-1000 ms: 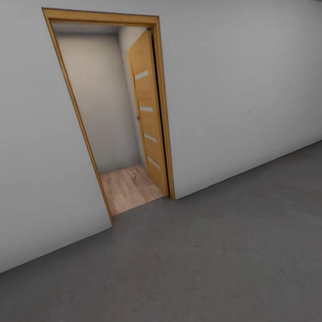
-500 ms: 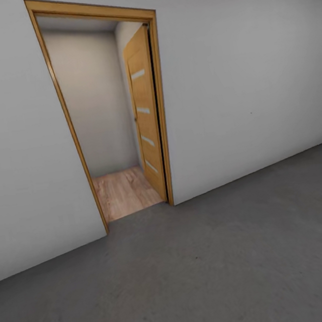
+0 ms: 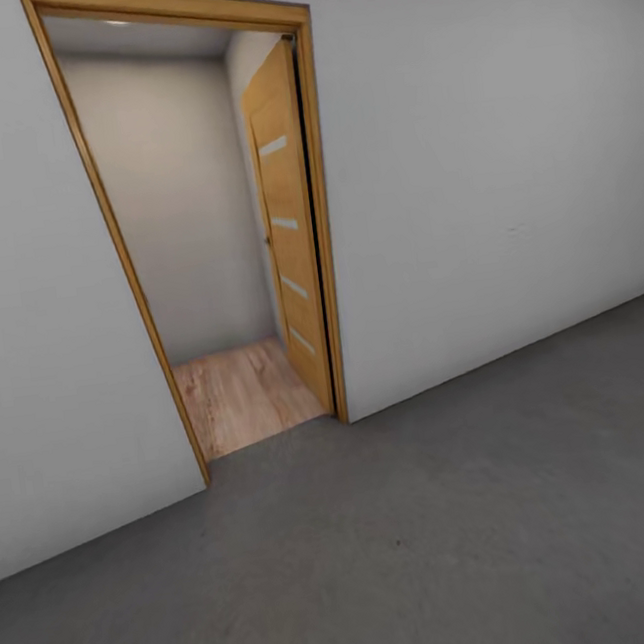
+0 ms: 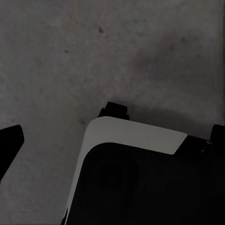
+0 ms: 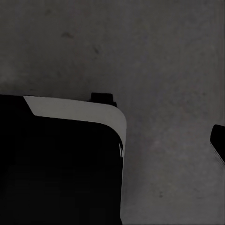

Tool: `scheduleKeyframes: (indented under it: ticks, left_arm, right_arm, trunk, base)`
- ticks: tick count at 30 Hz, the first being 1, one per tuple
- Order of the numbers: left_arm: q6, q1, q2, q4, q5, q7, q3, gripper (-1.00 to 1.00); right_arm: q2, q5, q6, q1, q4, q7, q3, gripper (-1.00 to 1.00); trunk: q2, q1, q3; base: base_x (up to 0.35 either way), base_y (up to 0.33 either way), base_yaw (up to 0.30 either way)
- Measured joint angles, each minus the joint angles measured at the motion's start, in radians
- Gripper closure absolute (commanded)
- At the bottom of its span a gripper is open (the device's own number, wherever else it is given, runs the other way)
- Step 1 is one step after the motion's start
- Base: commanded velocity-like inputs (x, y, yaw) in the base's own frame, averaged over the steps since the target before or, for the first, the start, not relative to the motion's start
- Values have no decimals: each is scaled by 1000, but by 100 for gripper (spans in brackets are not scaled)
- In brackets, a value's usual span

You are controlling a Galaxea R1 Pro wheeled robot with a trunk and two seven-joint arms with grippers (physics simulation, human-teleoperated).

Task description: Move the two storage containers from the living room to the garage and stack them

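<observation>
The two storage containers are out of view. I stand on the garage's dark grey concrete floor [image 3: 449, 538], facing a plain white wall [image 3: 485, 171]. In the left wrist view, my left gripper [image 4: 117, 130] hangs over the concrete. One black fingertip [image 4: 10, 140] shows at the frame's edge, far from the other side, with nothing between the fingers. My right gripper [image 5: 112, 136] hangs the same way, with a black fingertip [image 5: 218, 140] at the frame's edge. Both look open and empty.
A wood-framed doorway [image 3: 321, 211] opens in the wall ahead to the left. Its wooden door [image 3: 286, 236] is swung inward along the right side. Beyond lies light wood plank flooring [image 3: 236, 398]. My black and white base [image 4: 140, 183] shows below each wrist.
The whole head view has shifted: the doorway now looks larger and nearer, so the camera has moved toward it. Nothing else has changed.
</observation>
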Motion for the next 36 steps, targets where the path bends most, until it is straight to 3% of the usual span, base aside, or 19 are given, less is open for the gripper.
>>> scheduleKeyframes:
  ticks: [36]
  left_arm:
    - [-12, 0, 0, 0, -1, 0, -2, -100]
  right_arm:
    - [0, 1, -2, 0, 0, 3, -5, -100]
  trunk:
    - [0, 0, 0]
  base:
    - [323, 0, 0]
